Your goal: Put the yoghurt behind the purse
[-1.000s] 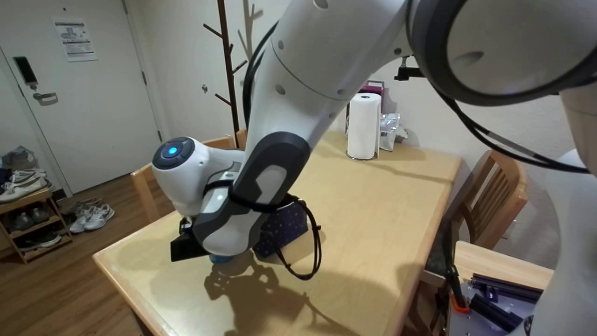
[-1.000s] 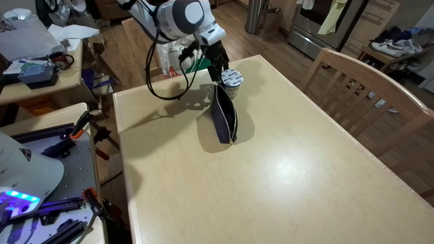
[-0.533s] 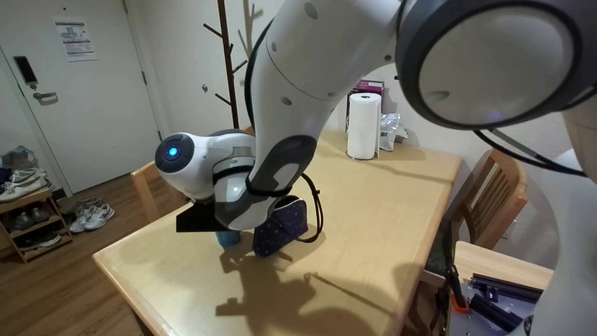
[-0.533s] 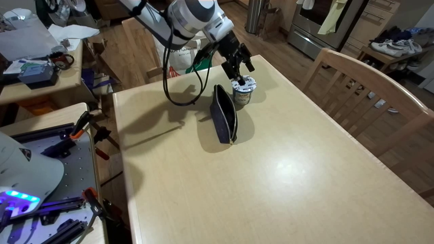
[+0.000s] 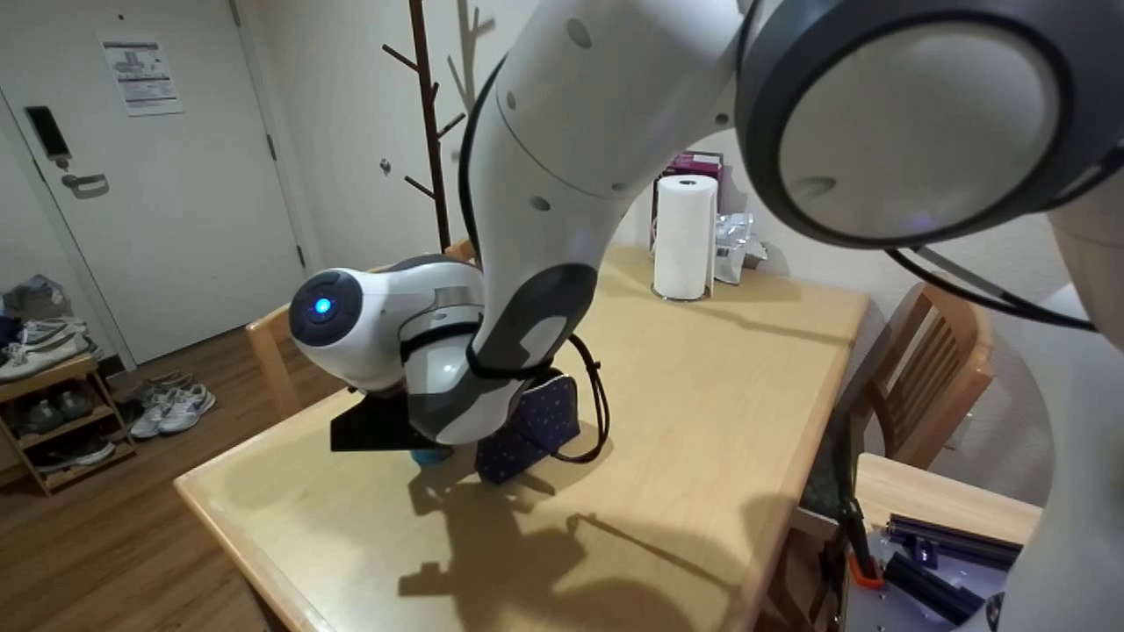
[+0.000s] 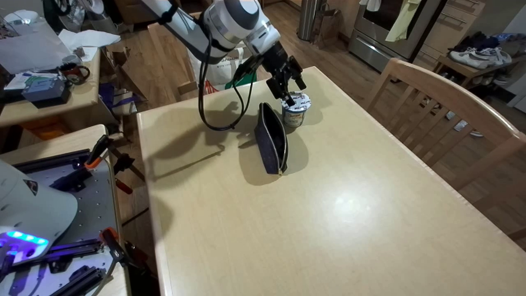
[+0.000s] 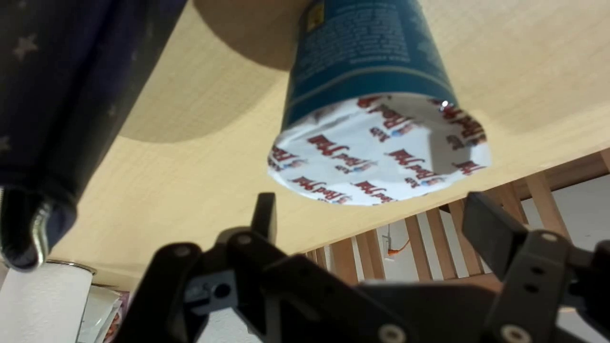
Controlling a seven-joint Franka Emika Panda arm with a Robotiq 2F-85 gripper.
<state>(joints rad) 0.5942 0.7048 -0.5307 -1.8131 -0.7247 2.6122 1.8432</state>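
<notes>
The yoghurt [image 6: 294,117] is a teal cup with a white printed foil lid, standing upright on the table beside one end of the purse [image 6: 269,146]. The purse is dark with small stars and its zip top is open. In the wrist view the yoghurt [image 7: 367,71] lies ahead of my gripper [image 7: 371,209], whose fingers are wide apart with nothing between them. The purse [image 7: 66,100] is at the left there. In an exterior view my gripper [image 6: 296,93] is at lid height or just above; I cannot tell if it touches. The arm hides most of the yoghurt [image 5: 430,456] in an exterior view.
A paper towel roll [image 5: 685,237] stands on the table with a silver bag [image 5: 733,246] beside it. Wooden chairs [image 6: 452,131] stand along the table edge. A loose cable loop [image 6: 224,119] hangs from the arm near the purse.
A second ago my gripper was lower, beside the yoghurt. The yoghurt has shifted slightly along the table and the gripper has risen off it. In the last half second the gripper has dipped slightly.
</notes>
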